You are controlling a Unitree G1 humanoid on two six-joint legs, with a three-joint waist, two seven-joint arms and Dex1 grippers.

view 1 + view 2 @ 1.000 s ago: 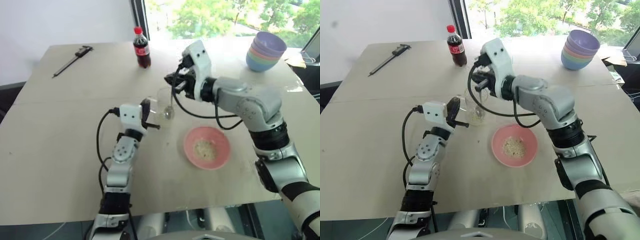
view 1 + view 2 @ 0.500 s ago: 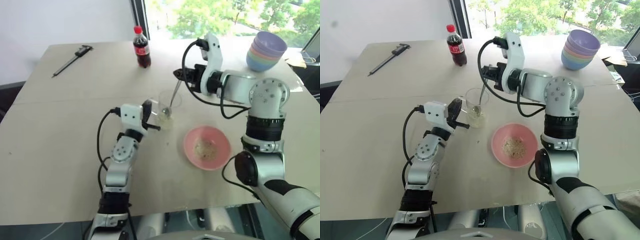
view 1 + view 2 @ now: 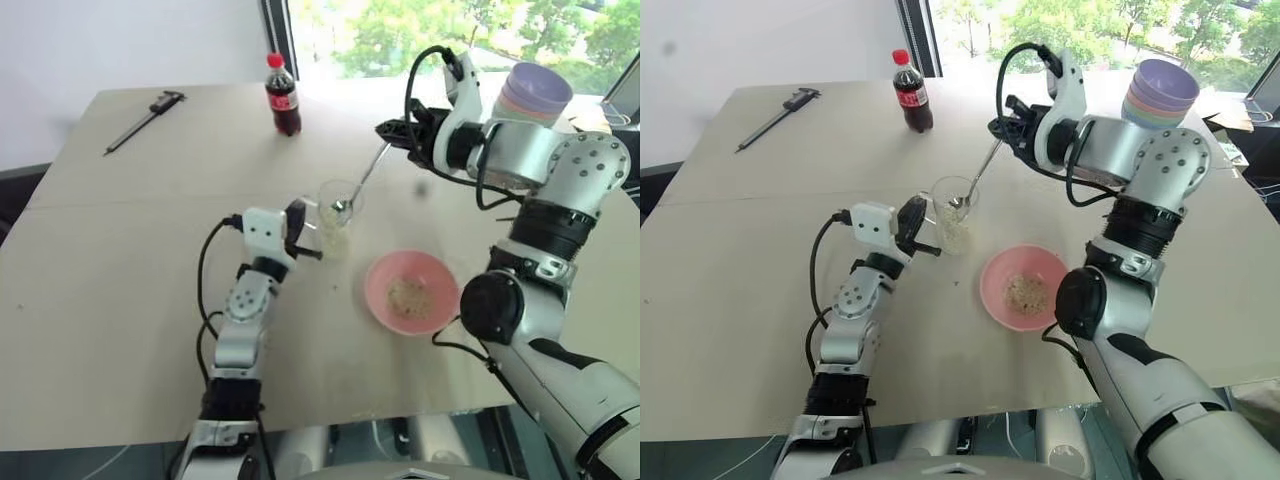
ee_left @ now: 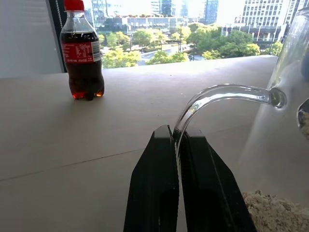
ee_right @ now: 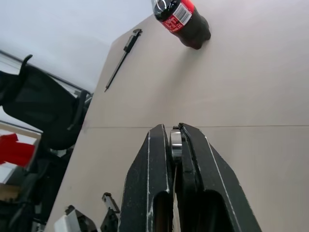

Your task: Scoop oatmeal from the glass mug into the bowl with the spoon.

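Glass mug (image 3: 953,213): handle is pinched by the left gripper (image 4: 177,145), left of the pink bowl (image 3: 1026,288).
Spoon (image 3: 971,180): handle is clamped by the right gripper (image 5: 175,145); its bowl is held at the mug's rim.
Risk: oatmeal (image 4: 277,212) could be spilled onto the table (image 3: 760,280) if the rim is clipped.

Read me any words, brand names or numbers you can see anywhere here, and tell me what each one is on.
Cola bottle: the red label carries white script and small print, too blurred to read as letters.
Caliper-like tool: any scale marks are too small to read.
Glass mug, pink bowl, spoon, stacked bowls: no text on them.
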